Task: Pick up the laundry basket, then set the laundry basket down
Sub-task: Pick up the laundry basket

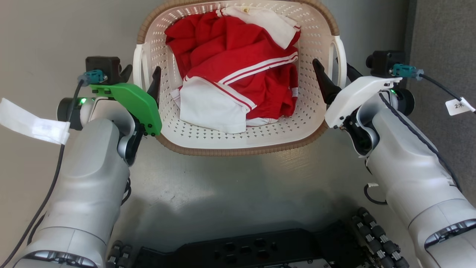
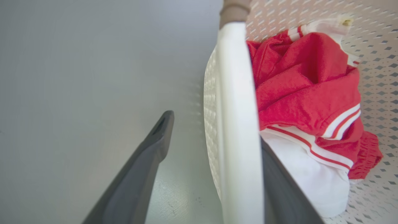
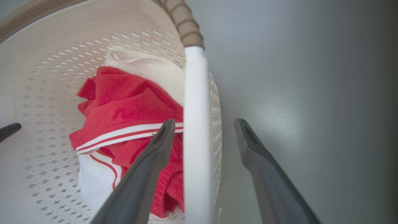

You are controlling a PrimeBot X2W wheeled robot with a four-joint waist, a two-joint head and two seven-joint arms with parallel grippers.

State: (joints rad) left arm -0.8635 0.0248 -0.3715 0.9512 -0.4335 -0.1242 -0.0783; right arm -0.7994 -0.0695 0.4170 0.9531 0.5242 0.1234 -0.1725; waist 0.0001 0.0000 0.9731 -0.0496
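Both pairs open, holding nothing. Your brown-rimmed cream-white perforated plastic laundry basket (image 1: 238, 150) sits on the grey floor (image 1: 223, 186) dead ahead, between the arms. You have the left fingers (image 1: 155, 83) astride its white left handle (image 2: 236, 124), the right fingers (image 1: 324, 82) astride the white right handle (image 3: 194, 140): one finger inside the wall, one outside. Handles run along the fingers, so closing should catch them.

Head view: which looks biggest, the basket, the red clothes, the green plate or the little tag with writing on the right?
1. Basket, biggest.
2. Red clothes, lying inside it.
3. Green plate, though it may sit nearer the camera, which could make it look bigger.
4. Little tag, smallest.
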